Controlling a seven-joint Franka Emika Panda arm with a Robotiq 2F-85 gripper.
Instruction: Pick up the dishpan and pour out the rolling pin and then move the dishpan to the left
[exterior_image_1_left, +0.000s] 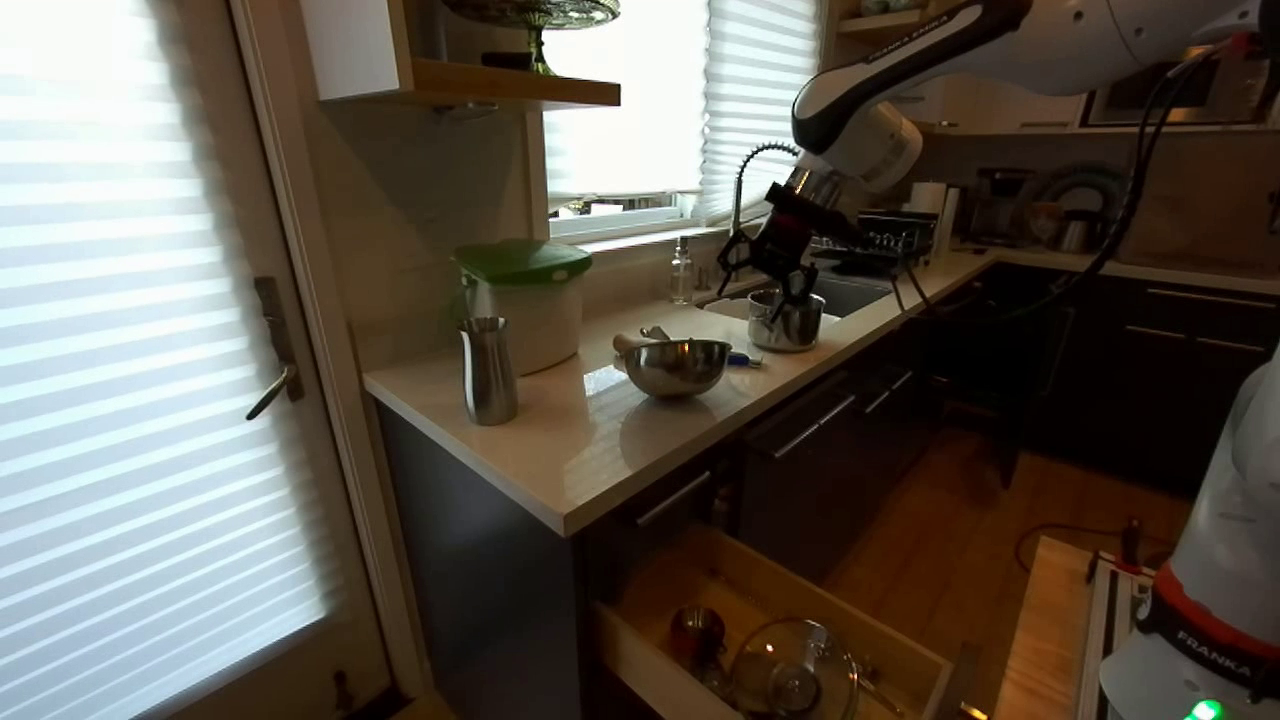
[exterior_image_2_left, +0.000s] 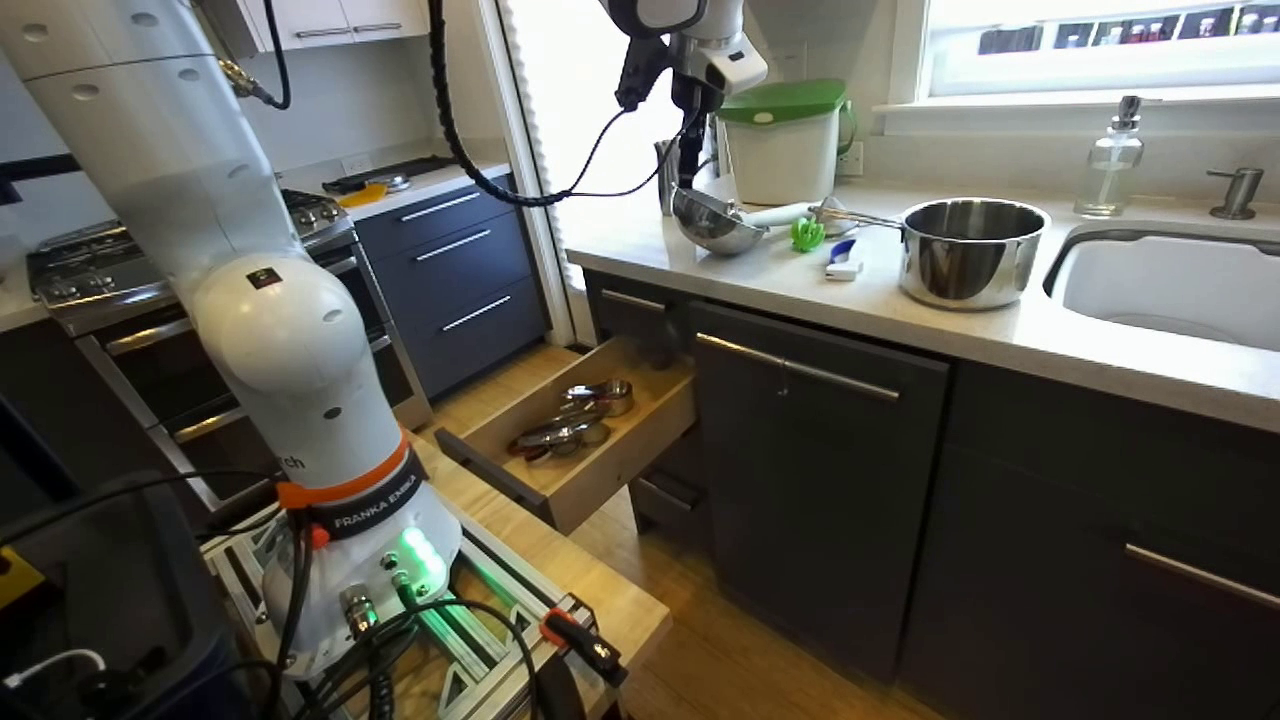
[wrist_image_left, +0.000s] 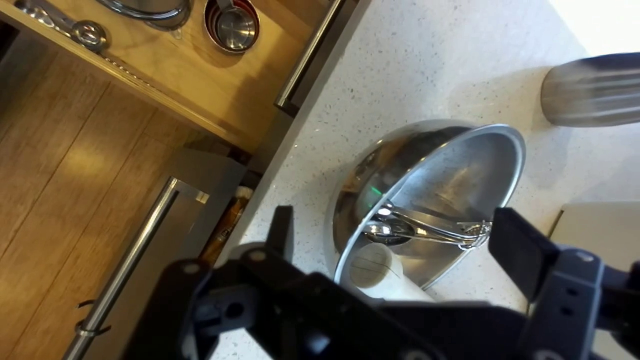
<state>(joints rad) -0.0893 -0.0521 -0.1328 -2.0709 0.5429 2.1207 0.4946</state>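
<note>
The dishpan is found on the worktop, placed between the tall metal canister and the steel pot. It is tilted, and the rolling pin is lodged with one end inside it and the rest carried out over the rim. A cluster of small metal spoons is also contained in it.

The gripper is released: its fingers are spread wide, and nothing is clasped. It is poised above the level of the dishpan, which is framed between the fingers in the wrist view; no contact with the rim is shown.

The step in hand is judged to be the approach to the grasp, with the lift, the pouring and the shift to the left not yet done. For the next move, the rim should be straddled, one finger inside the wall and one outside. The raised side seems the better place, since the rolling pin is kept clear there. A firm squeeze will probably be needed, as smooth metal may be twisted by the weight inside. Once a grip is secured, the mouth can be tipped further; the spoons may well be spilled too, and the green utensil and blue-handled tool nearby could be struck.
</note>
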